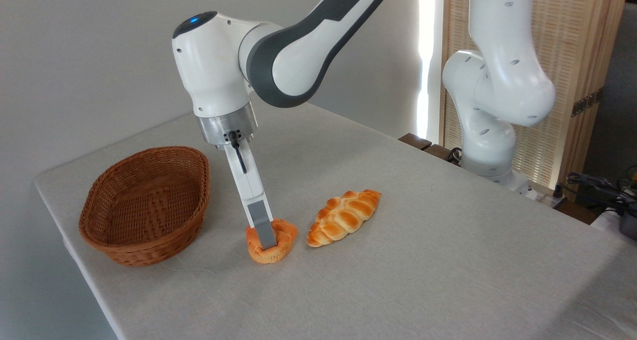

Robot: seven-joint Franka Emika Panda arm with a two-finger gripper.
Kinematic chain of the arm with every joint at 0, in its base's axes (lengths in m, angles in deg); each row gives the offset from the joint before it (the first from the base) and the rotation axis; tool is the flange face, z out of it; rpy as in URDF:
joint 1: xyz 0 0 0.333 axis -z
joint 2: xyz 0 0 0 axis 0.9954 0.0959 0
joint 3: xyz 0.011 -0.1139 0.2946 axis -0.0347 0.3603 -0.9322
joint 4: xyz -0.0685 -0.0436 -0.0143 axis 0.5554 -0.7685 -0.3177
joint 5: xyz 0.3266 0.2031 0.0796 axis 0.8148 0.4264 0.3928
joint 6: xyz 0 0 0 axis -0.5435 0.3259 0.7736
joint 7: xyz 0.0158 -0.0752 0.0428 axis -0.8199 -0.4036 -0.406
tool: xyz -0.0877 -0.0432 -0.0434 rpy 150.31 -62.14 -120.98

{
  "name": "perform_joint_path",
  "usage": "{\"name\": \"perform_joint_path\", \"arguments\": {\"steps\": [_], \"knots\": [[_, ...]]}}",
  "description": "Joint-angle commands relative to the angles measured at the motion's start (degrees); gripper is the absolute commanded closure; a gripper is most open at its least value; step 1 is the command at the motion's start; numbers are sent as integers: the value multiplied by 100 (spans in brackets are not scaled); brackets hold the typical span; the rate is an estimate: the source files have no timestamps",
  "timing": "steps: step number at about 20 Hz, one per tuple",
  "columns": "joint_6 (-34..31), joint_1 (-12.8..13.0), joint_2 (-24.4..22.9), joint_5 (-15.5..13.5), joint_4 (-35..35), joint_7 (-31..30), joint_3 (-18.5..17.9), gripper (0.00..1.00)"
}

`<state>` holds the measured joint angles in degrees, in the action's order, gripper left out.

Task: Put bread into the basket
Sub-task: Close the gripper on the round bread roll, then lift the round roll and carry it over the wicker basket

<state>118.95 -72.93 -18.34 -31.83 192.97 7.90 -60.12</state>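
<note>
The bread (283,240), a small orange-golden bun, rests on the table between the basket and a longer loaf. My gripper (267,241) comes down on it from above, tilted slightly. One grey-padded finger (261,225) is at the bun's near left side, and the other finger is hidden behind it. The gripper is still wide open, just starting to close on it. The brown woven basket (144,240) stands empty to the left, about a hand's width from the bun.
A longer braided loaf (343,216) lies just right of the bun. The table's front-left edge (89,280) runs close below the basket. The arm's white base (490,146) stands at the table's back right, beside cables (597,185).
</note>
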Motion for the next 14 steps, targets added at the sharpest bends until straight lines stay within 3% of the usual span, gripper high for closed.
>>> {"name": "perform_joint_path", "arguments": {"steps": [1,7,11,14], "knots": [[142,38,2,66,96,17,-55,83],[2,12,-68,-91,-228,-79,-55,86],[-675,3,-51,-723,-1264,-483,-55,88],[-650,3,-16,-1119,-1696,-956,-55,87]]}}
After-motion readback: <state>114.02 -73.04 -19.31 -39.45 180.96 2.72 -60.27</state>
